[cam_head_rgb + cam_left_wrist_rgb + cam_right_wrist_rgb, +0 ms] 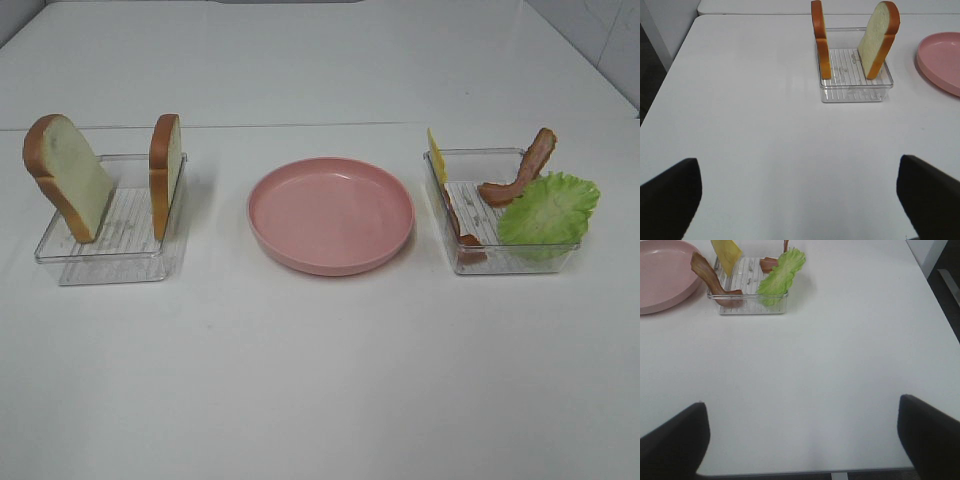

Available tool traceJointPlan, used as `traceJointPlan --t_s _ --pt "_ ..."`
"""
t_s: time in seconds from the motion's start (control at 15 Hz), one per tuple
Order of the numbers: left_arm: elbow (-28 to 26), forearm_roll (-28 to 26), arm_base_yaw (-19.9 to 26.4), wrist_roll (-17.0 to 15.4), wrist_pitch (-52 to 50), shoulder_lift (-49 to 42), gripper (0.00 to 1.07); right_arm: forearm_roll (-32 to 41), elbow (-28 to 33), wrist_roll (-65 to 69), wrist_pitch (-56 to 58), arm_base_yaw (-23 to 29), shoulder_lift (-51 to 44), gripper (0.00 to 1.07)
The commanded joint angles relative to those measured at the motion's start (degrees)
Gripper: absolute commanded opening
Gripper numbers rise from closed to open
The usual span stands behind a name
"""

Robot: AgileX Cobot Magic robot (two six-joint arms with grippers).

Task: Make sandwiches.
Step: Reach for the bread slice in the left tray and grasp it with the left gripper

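Two white bread slices with brown crust stand upright in a clear tray (110, 262) on the left: one at its outer end (68, 178), one at its inner end (166, 172). A second clear tray (470, 262) on the right holds a yellow cheese slice (437, 155), two bacon strips (520, 172) (462, 228) and a green lettuce leaf (548, 208). An empty pink plate (331, 213) lies between the trays. My left gripper (799, 170) is open and empty, well short of the bread tray (855, 92). My right gripper (802, 407) is open and empty, well short of the lettuce (780, 275). Neither gripper shows in the exterior view.
The white table's left edge (670, 65) shows in the left wrist view. Its right edge (935, 295) and near edge (805, 472) show in the right wrist view. The plate also shows in the left wrist view (945, 60) and in the right wrist view (660, 275).
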Motion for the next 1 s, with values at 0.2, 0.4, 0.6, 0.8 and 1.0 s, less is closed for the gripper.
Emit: traceJointPlan --t_s 0.2,0.4,0.6,0.8,1.0 --pt "0.11 -0.4 0.11 -0.34 -0.17 -0.92 0.98 0.0 0.17 -0.86 -0.57 -0.34 -1.78 0.99" --pt "0.11 -0.4 0.11 -0.34 -0.17 -0.92 0.98 0.0 0.17 -0.86 -0.57 -0.34 -1.78 0.99" --pt "-1.83 -0.57 0.11 -0.57 -1.95 1.66 0.98 0.0 0.17 -0.86 -0.57 -0.34 -1.78 0.99" --pt "-5.44 -0.57 0.11 -2.06 -9.0 9.85 0.98 0.0 0.17 -0.86 -0.57 -0.34 -1.78 0.99" --pt "-11.12 -1.03 0.11 -5.04 -11.12 23.61 0.98 0.0 0.17 -0.86 -0.57 -0.34 -1.78 0.99"
